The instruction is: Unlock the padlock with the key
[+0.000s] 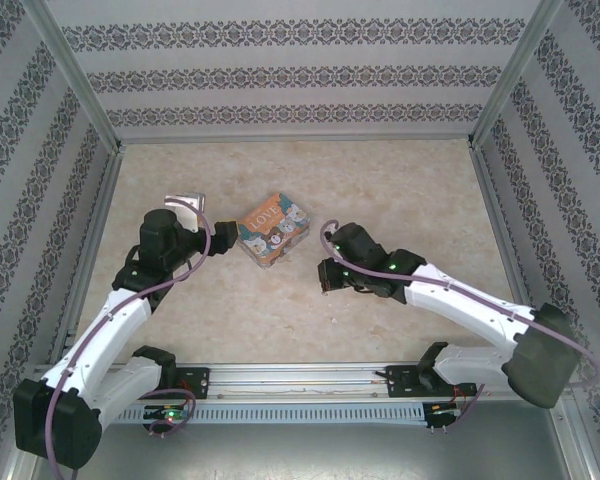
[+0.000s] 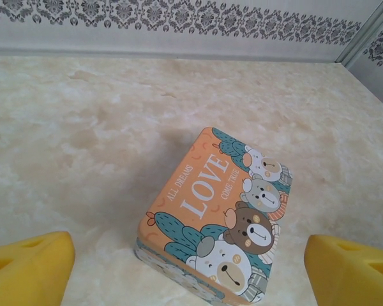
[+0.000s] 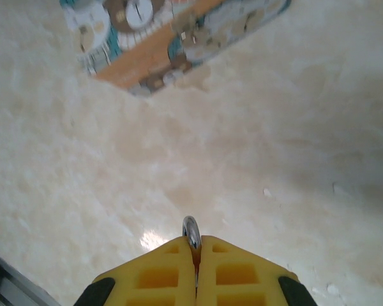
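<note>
A tin (image 1: 273, 228) lies near the middle of the table (image 1: 410, 190), a little toward the left edge and turned corner-on to the edges. Its orange lid carries the word LOVE and 4 cartoon bears. Patterned walls (image 1: 280, 75) stand along the far, left and right edges, and a metal rail (image 1: 300, 385) with the 2 arm bases runs along the near edge. The tin sits between the 2 arms. The left gripper (image 2: 188, 245) is just beside the tin's left corner and faces it, its yellow fingers (image 2: 32, 268) spread wide apart with nothing between them. The right gripper (image 3: 196, 243) hangs low over bare tabletop on the near-right side of the tin, a short way off. Its 2 yellow pads are pressed together. A thin, shiny silver loop pokes out of the seam between the pads; it looks like the ring of the key (image 3: 191, 228). The rest of the key is hidden between the pads, so its shape cannot be made out. In the right wrist view the tin's side is blurred.
</note>
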### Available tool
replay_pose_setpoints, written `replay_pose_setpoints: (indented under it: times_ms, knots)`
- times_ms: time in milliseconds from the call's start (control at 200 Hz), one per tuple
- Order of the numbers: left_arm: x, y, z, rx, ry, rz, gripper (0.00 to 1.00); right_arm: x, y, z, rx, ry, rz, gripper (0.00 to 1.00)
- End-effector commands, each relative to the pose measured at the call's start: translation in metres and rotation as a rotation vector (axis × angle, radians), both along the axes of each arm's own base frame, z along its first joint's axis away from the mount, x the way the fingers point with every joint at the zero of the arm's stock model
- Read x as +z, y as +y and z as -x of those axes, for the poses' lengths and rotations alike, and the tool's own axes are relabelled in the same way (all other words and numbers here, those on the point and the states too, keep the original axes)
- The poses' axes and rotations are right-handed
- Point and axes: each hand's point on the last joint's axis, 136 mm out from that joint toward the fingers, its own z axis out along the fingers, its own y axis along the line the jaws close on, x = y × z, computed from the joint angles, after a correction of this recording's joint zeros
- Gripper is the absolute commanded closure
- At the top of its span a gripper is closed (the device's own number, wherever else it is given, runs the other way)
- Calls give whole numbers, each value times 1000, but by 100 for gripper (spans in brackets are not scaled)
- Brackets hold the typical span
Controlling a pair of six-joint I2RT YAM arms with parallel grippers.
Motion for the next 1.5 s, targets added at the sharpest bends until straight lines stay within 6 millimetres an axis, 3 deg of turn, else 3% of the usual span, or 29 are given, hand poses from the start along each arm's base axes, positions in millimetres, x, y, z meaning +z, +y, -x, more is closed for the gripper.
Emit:
replay_pose_setpoints:
  times_ms: [0, 365, 600, 1494]
  knots:
    - [18, 7, -4, 20, -111, -18, 5, -10, 1, 14, 51, 65, 104, 100]
    - [16, 14, 4, 47, -119, -38, 1, -41, 34, 35, 228, 220, 232, 100]
    - [14, 21, 11, 82, -134, -36, 1, -60, 44, 44, 266, 305, 256, 100]
    - [-12, 16, 4, 74, -110, -9, 1, -114, 72, 41, 245, 393, 209, 100]
